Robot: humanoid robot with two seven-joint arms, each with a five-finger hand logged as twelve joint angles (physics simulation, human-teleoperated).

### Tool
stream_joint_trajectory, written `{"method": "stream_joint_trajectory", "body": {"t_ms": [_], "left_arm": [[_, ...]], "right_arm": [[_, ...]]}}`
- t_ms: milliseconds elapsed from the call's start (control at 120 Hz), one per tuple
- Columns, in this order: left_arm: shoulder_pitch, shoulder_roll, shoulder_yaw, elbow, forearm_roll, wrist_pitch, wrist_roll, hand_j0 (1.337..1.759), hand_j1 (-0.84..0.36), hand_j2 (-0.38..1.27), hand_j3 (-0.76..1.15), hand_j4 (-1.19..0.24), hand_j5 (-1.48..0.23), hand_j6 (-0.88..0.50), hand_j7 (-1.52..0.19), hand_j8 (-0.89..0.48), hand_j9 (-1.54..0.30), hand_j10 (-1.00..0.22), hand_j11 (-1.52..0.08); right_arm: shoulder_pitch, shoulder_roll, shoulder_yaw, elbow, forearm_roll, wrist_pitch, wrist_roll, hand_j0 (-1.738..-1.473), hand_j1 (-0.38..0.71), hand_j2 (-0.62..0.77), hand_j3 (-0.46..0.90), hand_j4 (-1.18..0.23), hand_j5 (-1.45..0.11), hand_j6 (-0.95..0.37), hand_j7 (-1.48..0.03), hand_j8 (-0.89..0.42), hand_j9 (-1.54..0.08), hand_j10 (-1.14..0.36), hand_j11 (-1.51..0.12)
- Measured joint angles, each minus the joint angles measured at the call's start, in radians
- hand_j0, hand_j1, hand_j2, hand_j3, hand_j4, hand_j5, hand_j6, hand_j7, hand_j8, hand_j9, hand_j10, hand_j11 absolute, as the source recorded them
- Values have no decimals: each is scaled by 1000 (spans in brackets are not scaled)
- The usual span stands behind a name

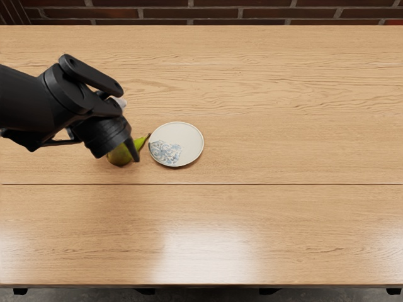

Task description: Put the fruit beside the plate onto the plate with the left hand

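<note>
Starting at the grip: the left hand [108,135] sits right down over the pear [117,157], and its own dark bulk hides the hold, so I cannot tell whether it has closed on the fruit or only hovers against it. The pear shows beneath the hand as a green body with its narrow end poking out toward two o'clock, at the plate [189,129]. It lies just beside the plate's rim at about nine o'clock and is not yet on it. The plate is small and pale, with a blue pattern [165,152] at its seven o'clock side. It stands on the wooden table [264,220], and the arm reaches in from the nine o'clock edge. The right arm is not in view. The risks, as I judge them, are these. A pear is round and tapered, so a loose or off-centre hold could let it roll out toward six o'clock. With so little gap, a low carry toward three o'clock could knock the rim and shove the light plate away. A release near the edge could let the fruit tip back off.
</note>
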Motion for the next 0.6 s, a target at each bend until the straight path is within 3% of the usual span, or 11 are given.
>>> {"method": "stream_joint_trajectory", "body": {"t_ms": [600], "left_arm": [[142,0,-19,68,66,6,-1,1658,192,27,0,-132,-171,-132,-171,-132,-171,-132,-171]], "right_arm": [[0,0,0,0,0,0,0,-1658,-331,-3,0,-15,-19,-15,-19,-15,-19,-15,-19]]}}
